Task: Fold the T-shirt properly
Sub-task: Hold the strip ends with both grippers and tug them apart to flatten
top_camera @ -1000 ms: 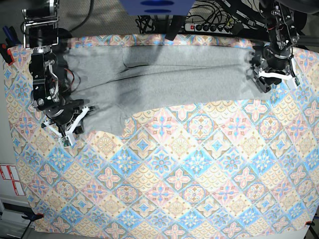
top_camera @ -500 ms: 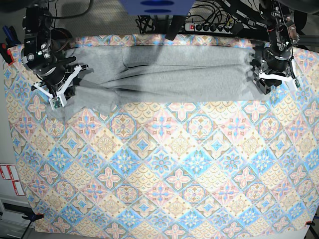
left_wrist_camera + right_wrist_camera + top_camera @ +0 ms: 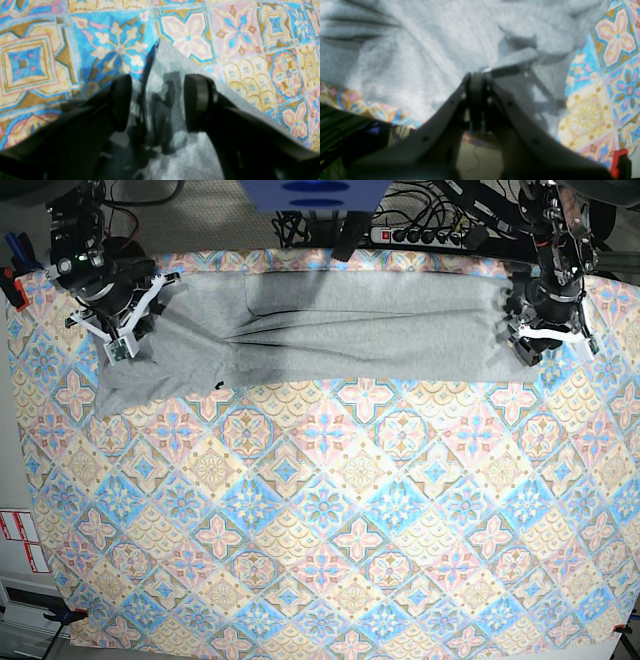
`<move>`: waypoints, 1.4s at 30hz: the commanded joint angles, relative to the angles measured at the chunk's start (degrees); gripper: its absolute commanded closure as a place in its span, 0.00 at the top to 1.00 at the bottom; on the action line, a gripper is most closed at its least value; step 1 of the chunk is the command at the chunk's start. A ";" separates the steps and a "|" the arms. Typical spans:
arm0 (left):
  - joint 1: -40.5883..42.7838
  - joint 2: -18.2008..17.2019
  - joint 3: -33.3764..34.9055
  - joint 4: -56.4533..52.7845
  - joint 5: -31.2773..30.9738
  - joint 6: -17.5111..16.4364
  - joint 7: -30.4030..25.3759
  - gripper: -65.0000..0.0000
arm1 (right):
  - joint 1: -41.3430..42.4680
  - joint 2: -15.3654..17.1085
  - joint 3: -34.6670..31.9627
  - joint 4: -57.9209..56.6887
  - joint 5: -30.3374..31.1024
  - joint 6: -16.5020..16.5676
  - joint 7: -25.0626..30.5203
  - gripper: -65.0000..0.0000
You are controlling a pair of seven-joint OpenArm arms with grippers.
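A: Item: T-shirt (image 3: pixel 330 330), grey, spread as a long band along far edge of counter, over patterned tablecloth (image 3: pixel 330 520). Lettering not visible.

B: Left pincer (image 3: pixel 157 100): released, jaws wide, straddling a pointed corner of cloth at scene right, not gripping.

A: Right pincer (image 3: pixel 476 82): clenched on a pinched fold of T-shirt, far left corner.

B: Step, as judged: lengthwise fold under way, left end bunched and creased.

A: Next move, as judged: closing of left pincer on its corner, after right pincer opens and shifts along left end of cloth.
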 commanded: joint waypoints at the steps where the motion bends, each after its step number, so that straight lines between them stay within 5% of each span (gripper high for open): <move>1: -0.23 -0.70 -0.28 0.91 -0.33 -0.43 -0.90 0.50 | -0.08 0.75 0.55 0.98 0.09 -0.05 0.53 0.00; 5: -0.23 -0.70 -0.28 0.91 -0.33 -0.43 -0.90 0.50 | 0.45 0.84 0.55 0.71 -0.18 -0.05 -2.99 0.03; 8: -0.76 -0.78 -0.28 0.82 -0.33 -0.51 -0.90 0.50 | 2.21 0.84 0.55 0.71 -0.18 -0.05 -7.47 0.14; 14: -0.84 -0.78 -0.28 0.82 -0.33 -0.51 -0.90 0.51 | 2.73 0.22 5.65 0.80 -0.18 -0.23 -7.39 0.34; 20: -0.49 -1.05 -0.63 0.91 -0.33 -0.51 -0.90 0.51 | 5.55 -5.93 9.25 0.98 0.00 -0.14 -7.30 0.35; 29: 1.88 -7.73 -0.28 0.73 0.11 -0.51 0.86 0.51 | 11.00 -6.29 -8.77 1.06 0.00 -0.14 -7.30 0.35; 39: 0.56 -11.68 -0.19 -1.81 -0.15 -0.78 9.13 0.51 | 14.51 -6.46 -13.08 0.80 0.00 -0.14 -6.95 0.35; 42: -0.76 -11.68 -0.19 -1.81 -0.15 -3.33 12.38 0.51 | 14.51 -6.46 -12.99 0.80 0.00 -0.14 -6.95 0.35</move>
